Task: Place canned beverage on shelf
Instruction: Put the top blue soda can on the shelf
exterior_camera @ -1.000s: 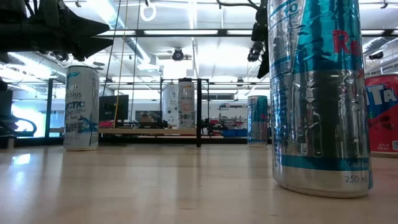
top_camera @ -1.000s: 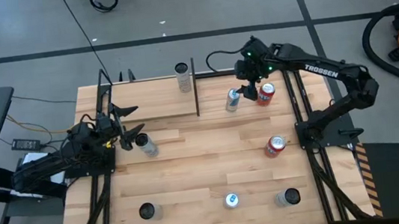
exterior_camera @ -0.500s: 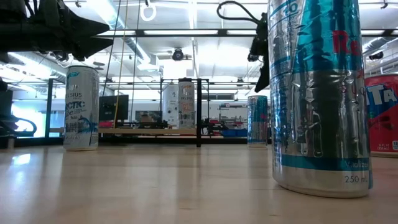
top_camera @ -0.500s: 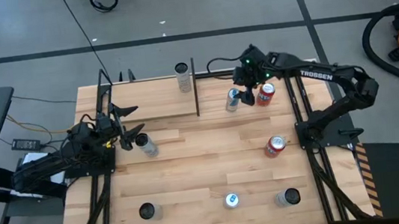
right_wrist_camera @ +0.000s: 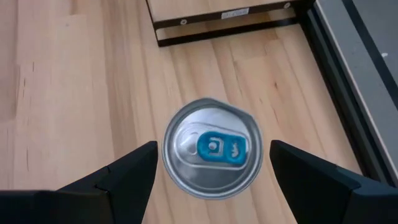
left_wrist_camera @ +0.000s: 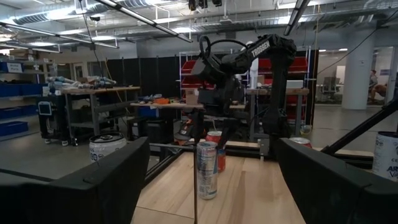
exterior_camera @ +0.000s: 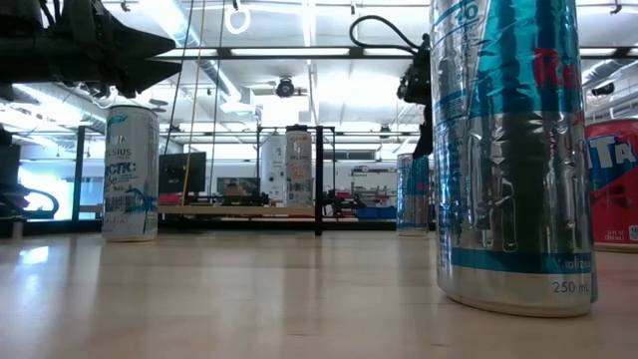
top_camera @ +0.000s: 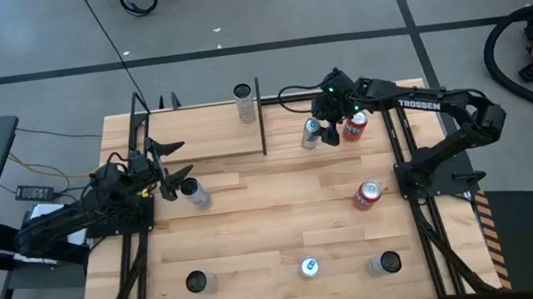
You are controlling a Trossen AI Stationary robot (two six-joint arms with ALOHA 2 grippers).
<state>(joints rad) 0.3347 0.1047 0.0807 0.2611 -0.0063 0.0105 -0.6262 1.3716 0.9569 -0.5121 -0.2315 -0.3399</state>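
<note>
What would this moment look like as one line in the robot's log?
right gripper: jaws open, above silver can beside shelf | left gripper: open, waiting at table's left | one can on shelf

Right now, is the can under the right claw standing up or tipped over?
Standing upright. The can shows its round lid with blue tab straight up between the right gripper's open jaws, its base on the tabletop.

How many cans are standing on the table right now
8: shelf can, slim can under the right gripper, red cans, one by left gripper, three along the near edge.
</note>
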